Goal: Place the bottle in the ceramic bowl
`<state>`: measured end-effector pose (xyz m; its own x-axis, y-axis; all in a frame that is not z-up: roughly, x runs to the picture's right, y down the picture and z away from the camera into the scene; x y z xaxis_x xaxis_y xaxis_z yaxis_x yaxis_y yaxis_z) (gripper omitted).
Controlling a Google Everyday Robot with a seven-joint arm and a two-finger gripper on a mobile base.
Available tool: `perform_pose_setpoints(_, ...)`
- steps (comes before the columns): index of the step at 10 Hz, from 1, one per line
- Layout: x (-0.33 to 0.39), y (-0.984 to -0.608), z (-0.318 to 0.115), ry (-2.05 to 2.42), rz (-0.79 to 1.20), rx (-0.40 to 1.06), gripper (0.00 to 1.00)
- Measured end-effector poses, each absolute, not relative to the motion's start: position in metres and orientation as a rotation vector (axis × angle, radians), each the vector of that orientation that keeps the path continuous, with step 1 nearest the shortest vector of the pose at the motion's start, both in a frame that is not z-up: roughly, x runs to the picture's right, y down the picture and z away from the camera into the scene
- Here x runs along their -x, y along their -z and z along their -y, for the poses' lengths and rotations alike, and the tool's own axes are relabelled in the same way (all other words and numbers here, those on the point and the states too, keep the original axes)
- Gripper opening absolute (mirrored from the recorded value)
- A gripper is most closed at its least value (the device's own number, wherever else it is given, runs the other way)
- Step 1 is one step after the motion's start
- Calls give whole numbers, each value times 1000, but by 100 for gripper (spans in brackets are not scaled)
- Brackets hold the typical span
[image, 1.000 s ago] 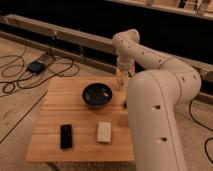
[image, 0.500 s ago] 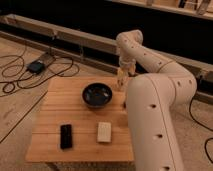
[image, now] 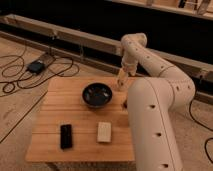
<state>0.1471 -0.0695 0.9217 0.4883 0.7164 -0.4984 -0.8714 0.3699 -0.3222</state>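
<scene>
The ceramic bowl (image: pixel 97 95) is round, glossy and dark, and stands on the back half of the wooden table (image: pixel 55 115). A small pale rectangular block, whitish and cream, lies flat near the table's front, in front of the bowl. My gripper (image: pixel 121 83) points down over the table's back right part, just right of the bowl's rim and far from the block. It holds nothing. The white arm (image: pixel 150 115) fills the right side of the view and hides the table's right edge.
A flat black oblong thing (image: pixel 65 136) lies on the table front left of the pale block. Black cables and a small box (image: pixel 36 66) lie on the floor at left. A low wall or ledge (image: pixel 75 40) runs behind the table.
The gripper has come down a little toward the table beside the bowl. The bowl, the pale block and the black thing have not moved.
</scene>
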Motion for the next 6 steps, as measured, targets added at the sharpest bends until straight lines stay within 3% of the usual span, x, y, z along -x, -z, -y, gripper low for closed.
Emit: perform_pose_setpoints(6,-139,-929,75,-1097,-198,603,65)
